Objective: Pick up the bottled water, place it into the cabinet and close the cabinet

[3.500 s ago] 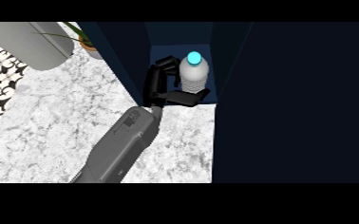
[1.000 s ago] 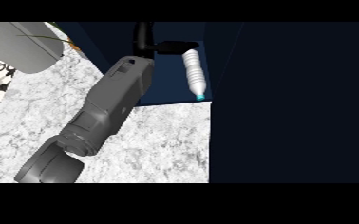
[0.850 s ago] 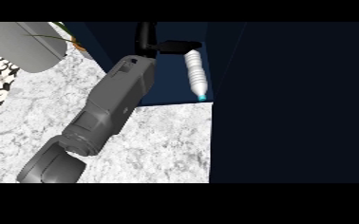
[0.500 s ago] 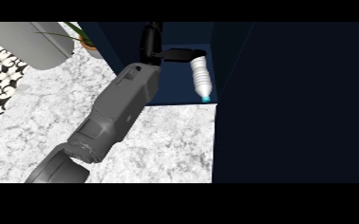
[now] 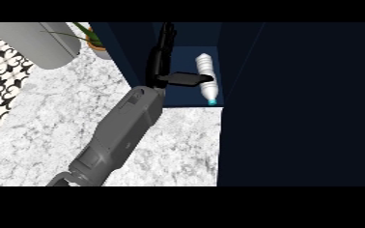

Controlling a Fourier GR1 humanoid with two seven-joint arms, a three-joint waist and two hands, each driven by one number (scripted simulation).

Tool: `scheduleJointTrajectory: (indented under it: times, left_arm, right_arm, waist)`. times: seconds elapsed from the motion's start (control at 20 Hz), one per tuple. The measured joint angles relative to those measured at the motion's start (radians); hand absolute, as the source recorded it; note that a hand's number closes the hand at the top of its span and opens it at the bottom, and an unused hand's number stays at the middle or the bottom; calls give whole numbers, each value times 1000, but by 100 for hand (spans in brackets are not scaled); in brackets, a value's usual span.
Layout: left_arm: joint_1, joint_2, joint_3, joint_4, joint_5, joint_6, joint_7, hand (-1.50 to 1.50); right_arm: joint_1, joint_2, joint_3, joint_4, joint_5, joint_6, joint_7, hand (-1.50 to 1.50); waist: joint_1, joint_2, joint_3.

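The cabinet (image 5: pixel 285 101) fills most of our view, dark blue, door open. Our left hand (image 5: pixel 162 60) is inside it with straight fingers, the thumb reaching toward the bottled water (image 5: pixel 206 77), which lies on its side on the shelf, cap toward us. Looks released, so we'd back the arm straight out without nudging the bottle, then swing the door shut.
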Motion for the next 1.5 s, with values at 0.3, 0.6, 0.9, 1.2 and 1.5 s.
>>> scheduleJointTrajectory:
  times: [0.3, 0.6, 0.9, 1.2, 1.5]
  left_arm:
    - [173, -1, -105, -246, 31, -47, 34, -150]
    - [351, 28, -182, -501, 3, -60, 64, -150]
    - [517, 100, -235, -722, -10, -69, 116, 150]
    - [677, 208, -244, -915, 1, -76, 163, -150]
    - [829, 310, -209, -1061, 19, -88, 155, -150]
  right_arm:
    - [3, 11, 35, -3, 16, -20, 9, -150]
    - [38, -2, 48, -13, 32, -22, -5, -150]
    - [19, -63, 64, -18, 73, 30, -20, 150]
    - [45, -165, 94, -30, 118, 124, -42, 150]
    - [52, -226, 183, -38, 154, 186, -77, 150]
  waist:
    - [16, -4, 0]
    - [19, -5, 0]
    - [22, -3, 0]
    - [22, -6, 0]
    - [16, -8, -1]
